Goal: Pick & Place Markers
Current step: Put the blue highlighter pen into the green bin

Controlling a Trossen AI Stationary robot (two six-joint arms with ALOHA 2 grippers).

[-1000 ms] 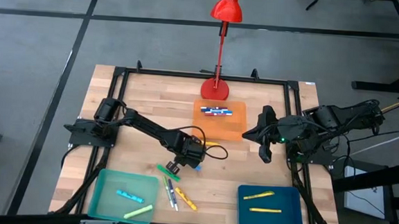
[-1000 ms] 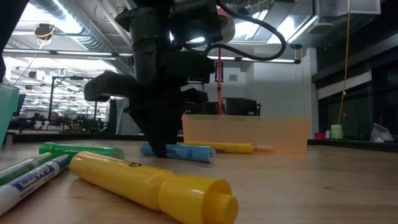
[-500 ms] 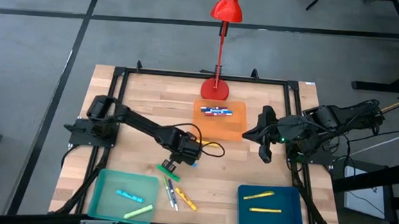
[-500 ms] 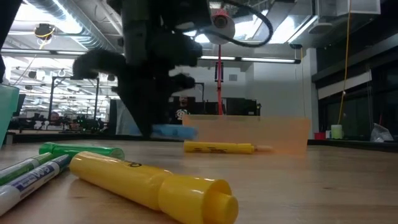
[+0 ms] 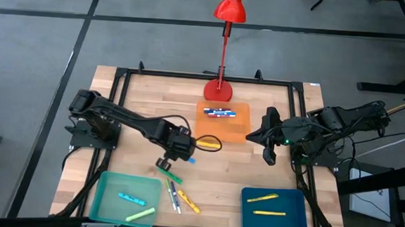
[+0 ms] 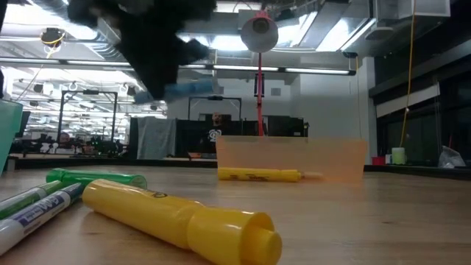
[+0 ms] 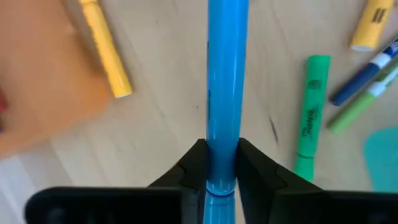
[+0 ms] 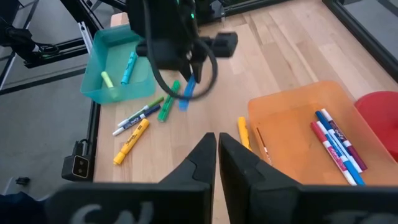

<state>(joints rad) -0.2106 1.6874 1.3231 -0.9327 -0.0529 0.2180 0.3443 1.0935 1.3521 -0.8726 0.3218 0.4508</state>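
Observation:
My left gripper is shut on a blue marker, well above the table's middle; the pair also shows in the high view and blurred in the low view. A yellow marker lies beside the orange tray. A green marker, two white-bodied markers and a thick yellow one lie flat on the wood below it. My right gripper is shut and empty, hovering at the table's right. My left gripper pinches the blue marker between its two fingers near one end. The fingers come from above. The marker's long free part runs out past them, about level, lifted clear of the table.
The teal tray at the near left holds a blue and a lime marker. The blue tray at the near right holds two yellow ones. The orange tray holds blue and red markers. A red lamp stands at the far middle.
My left gripper has risen from the table with the blue marker and gone toward the table's left and far edges. The marker, which lay on the wood a second ago, is now lifted clear. The other markers have stayed in place.

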